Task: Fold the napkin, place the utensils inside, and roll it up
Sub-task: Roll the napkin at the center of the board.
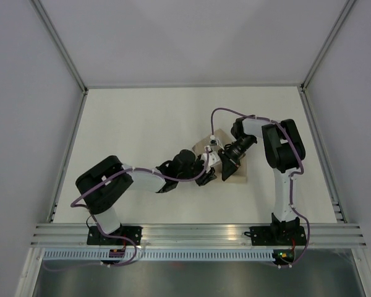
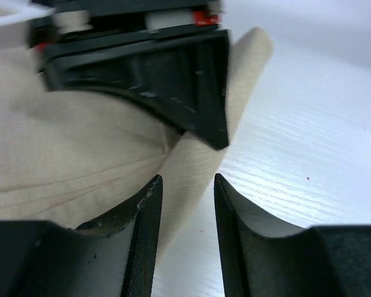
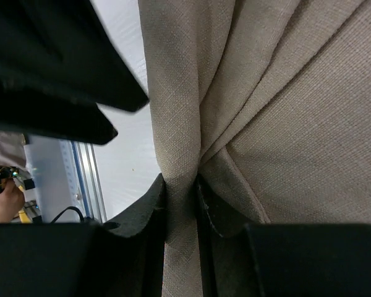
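The beige napkin (image 1: 240, 175) lies bunched in the middle of the table, mostly under both grippers. My right gripper (image 1: 226, 171) is shut on a rolled fold of the napkin (image 3: 309, 124), with the cloth pinched tight between its jaws (image 3: 180, 189). My left gripper (image 1: 208, 175) is open just left of it. In the left wrist view its jaws (image 2: 187, 185) straddle the napkin's folded edge (image 2: 191, 164) without closing on it. The black finger (image 2: 173, 86) of the right gripper sits just beyond on the cloth.
The white table (image 1: 142, 124) is walled by white panels at the back and sides. An aluminium rail (image 1: 198, 232) runs along the near edge with both arm bases on it. A purple cable (image 1: 226, 111) loops over the right arm.
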You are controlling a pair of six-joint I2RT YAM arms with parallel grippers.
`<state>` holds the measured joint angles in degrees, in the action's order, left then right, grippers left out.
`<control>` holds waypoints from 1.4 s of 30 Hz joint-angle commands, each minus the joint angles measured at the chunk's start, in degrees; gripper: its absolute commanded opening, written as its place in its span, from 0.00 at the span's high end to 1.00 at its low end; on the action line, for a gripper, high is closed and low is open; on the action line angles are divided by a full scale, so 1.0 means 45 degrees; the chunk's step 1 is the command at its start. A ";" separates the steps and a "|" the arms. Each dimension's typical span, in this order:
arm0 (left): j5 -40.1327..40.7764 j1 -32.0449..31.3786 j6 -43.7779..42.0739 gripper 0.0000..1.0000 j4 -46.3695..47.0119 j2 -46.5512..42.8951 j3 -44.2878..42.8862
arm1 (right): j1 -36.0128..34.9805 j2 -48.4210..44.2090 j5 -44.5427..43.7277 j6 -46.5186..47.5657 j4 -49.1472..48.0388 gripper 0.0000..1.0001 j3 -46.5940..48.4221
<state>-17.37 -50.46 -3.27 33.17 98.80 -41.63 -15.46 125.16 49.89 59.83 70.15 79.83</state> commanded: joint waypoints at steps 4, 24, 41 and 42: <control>0.3797 -0.1833 -0.4522 0.31 -0.0241 0.0170 -0.0261 | 0.0233 0.1326 -0.1672 0.0942 -0.0609 1.00 0.0365; 0.5599 -0.3416 -0.8456 0.33 -0.1721 0.2808 -0.1725 | 0.0487 0.1795 -0.1536 0.1196 0.0134 1.00 0.0873; 0.2045 -0.3065 -0.5137 0.98 -0.6685 0.4195 -0.4206 | 0.0624 0.0549 -0.1789 -0.0189 -0.1466 0.64 0.0600; 0.1579 -0.2910 -0.4921 0.98 -0.6822 0.4215 -0.4323 | 0.0643 0.0294 -0.1828 -0.0442 -0.1700 0.60 0.0425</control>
<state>0.03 -64.38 -34.30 12.93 112.46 -60.86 -12.10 129.10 48.03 57.84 77.36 83.13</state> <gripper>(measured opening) 0.301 0.372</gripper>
